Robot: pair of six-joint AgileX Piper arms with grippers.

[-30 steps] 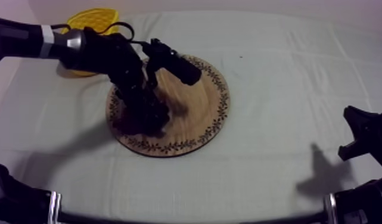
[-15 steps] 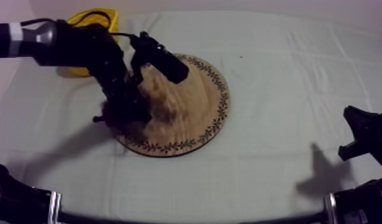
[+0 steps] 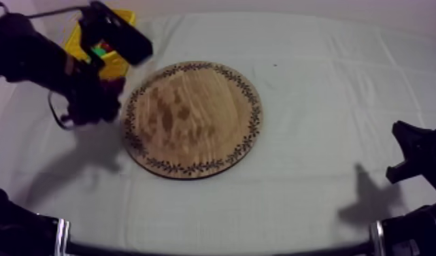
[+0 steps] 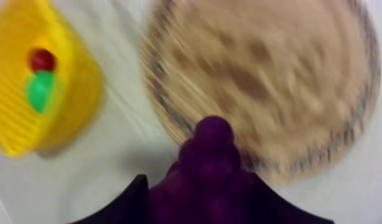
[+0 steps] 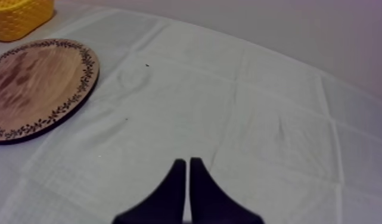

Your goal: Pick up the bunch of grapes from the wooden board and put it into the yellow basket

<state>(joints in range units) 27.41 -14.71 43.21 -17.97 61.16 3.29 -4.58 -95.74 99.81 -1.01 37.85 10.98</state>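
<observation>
Closest to us in the top view, the right gripper (image 3: 414, 153) sits low at the right edge of the frame. Its two black fingers lie pressed together in a narrow wedge with nothing between them, hanging over bare grey-white cloth (image 3: 315, 88), well apart from everything else.

Next up, in the middle of the frame, there's the round wooden board (image 3: 193, 119) with the patterned rim, lying flat with nothing on it.

Just off the board's left edge is the left gripper (image 3: 91, 102), its arm coming in from the upper left. In the left wrist view its fingers (image 4: 133, 193) are clamped round the bunch of grapes (image 4: 210, 155), one finger on each side of the purple cluster. So the grapes are off the board, held up in the claw over the strip of cloth between the board's rim and the basket, and not in the basket yet.

Farthest back, in the upper left corner, is the yellow basket (image 3: 117, 67), near the board but not touching it. Inside we can see a small red fruit (image 4: 42, 59) with a green fruit (image 4: 39, 90) right up against it. We can't tell what kind the green one is.
</observation>
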